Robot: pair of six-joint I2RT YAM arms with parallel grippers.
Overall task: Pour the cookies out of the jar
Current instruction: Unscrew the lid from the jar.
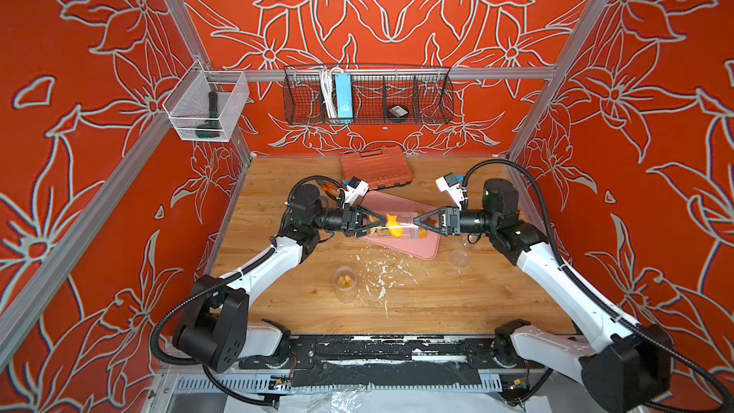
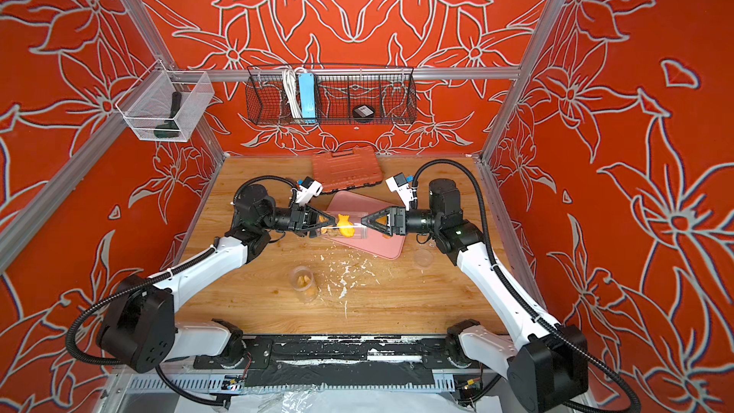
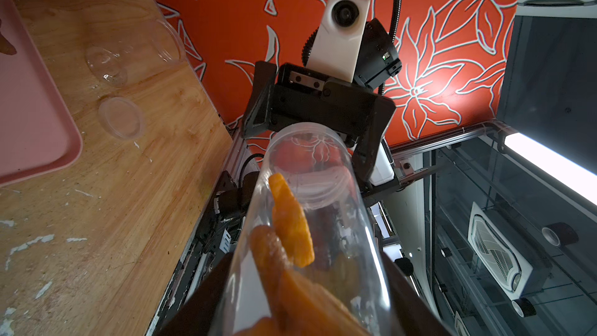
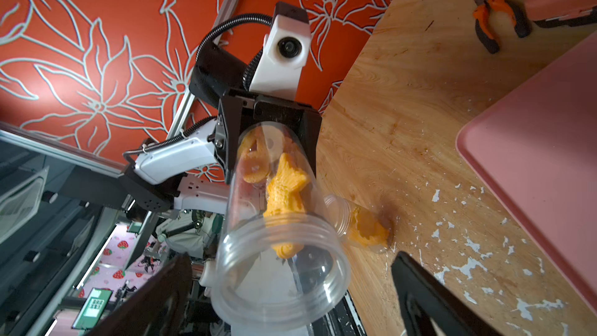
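Note:
The clear jar [image 1: 397, 229] lies on its side in the air above the pink tray [image 1: 393, 202], and my left gripper [image 1: 377, 225] is shut on its closed end. Inside are orange cookies [image 1: 394, 226], a fish shape foremost [image 4: 286, 195]. The threaded mouth [image 4: 281, 273] has no lid. My right gripper [image 4: 290, 298] is open, one finger [image 4: 155, 295] on each side of the mouth and not touching it. In the left wrist view the jar [image 3: 310, 208] fills my left gripper [image 3: 303, 311]. Some cookies lie on the tray.
A second clear jar [image 1: 345, 282] with orange cookies stands on the wooden table nearer the front. A clear lid [image 1: 458, 258] lies right of the tray. White flecks [image 1: 383, 272] litter the middle. A red tool case [image 1: 375, 168] and pliers [image 4: 497, 17] sit at the back.

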